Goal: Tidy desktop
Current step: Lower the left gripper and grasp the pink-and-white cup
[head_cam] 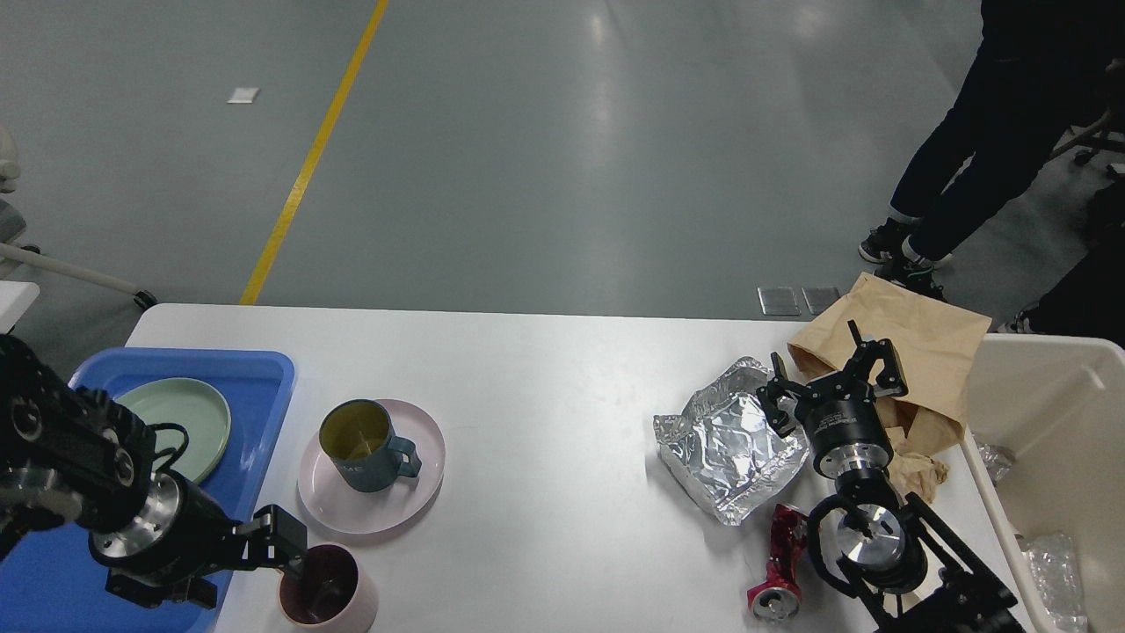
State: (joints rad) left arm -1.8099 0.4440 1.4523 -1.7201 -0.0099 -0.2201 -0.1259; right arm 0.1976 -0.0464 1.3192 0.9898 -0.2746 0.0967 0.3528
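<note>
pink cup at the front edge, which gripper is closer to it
Left. The left gripper is at the pink cup rim; the right gripper hovers far off over the foil.

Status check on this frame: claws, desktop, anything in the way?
Left claw at the pink cup, one finger above its rim, not gripping it. Right claw open, empty, over foil and paper bag. Desktop uncleared: mug on pink plate, crushed can.

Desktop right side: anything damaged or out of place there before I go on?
Yes. A crushed red can lies on its side near the front edge of the desktop. Behind it sits a crumpled foil sheet, and a rumpled brown paper bag lies at the far right corner beside the beige bin.
</note>
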